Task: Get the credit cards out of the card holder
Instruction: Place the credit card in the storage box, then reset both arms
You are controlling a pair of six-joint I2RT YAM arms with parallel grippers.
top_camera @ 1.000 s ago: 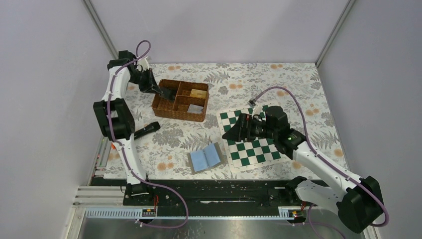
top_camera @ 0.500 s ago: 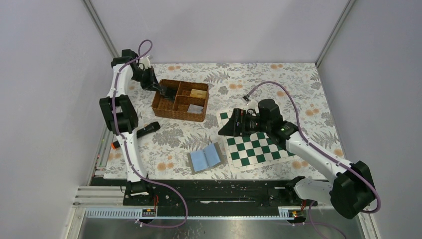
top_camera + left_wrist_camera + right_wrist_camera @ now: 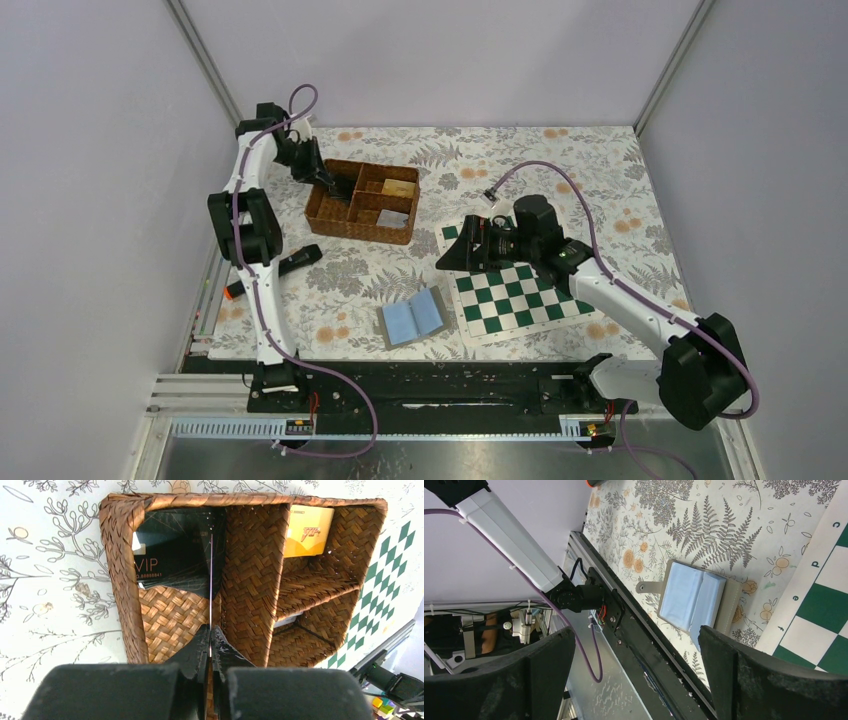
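Note:
The card holder (image 3: 412, 317) lies open on the floral cloth, light blue inside, and also shows in the right wrist view (image 3: 691, 600). My left gripper (image 3: 327, 182) hangs over the left compartment of the brown wicker basket (image 3: 358, 232). It is shut on a credit card seen edge-on as a thin line (image 3: 211, 580). A black VIP card (image 3: 170, 560) leans in that compartment, and a yellow card (image 3: 307, 530) lies in a far one. My right gripper (image 3: 450, 255) stands open and empty at the chessboard's left edge, above and right of the card holder.
A green and white chessboard mat (image 3: 515, 300) lies to the right of the card holder. A black pen-like object (image 3: 295, 262) and a small orange item (image 3: 232, 290) lie at the left. The basket's woven wall (image 3: 120, 580) and dividers surround the left fingers.
The left arm has shifted a little to the right, its gripper staying over the basket. The right gripper has crept slightly left and back over the chessboard's edge.

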